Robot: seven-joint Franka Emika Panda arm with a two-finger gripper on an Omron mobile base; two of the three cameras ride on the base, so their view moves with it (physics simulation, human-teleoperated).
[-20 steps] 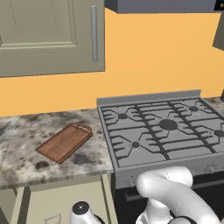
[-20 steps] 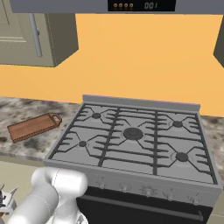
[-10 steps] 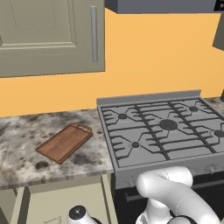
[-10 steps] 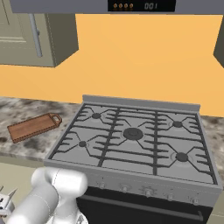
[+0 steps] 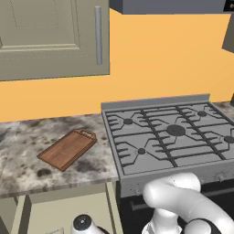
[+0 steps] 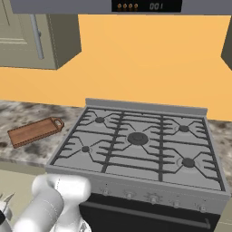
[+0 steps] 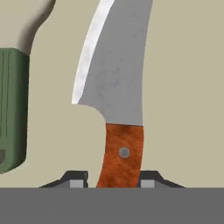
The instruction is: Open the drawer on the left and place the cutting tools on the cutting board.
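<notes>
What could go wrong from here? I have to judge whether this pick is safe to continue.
1. The tool pinches the reddish-brown-handled knife near the handle's end, so the long silver blade may droop or swing on lifting.
2. The green-handled utensil lies close beside it in the beige drawer and could be nudged.
3. The reddish-brown wooden cutting board sits up on the counter, a long carry for a loose grip.

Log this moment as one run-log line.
stage: grasping knife | gripper: fingers flank reddish-brown knife handle in open drawer | green-handled tool: beside | cutting board: bare
</notes>
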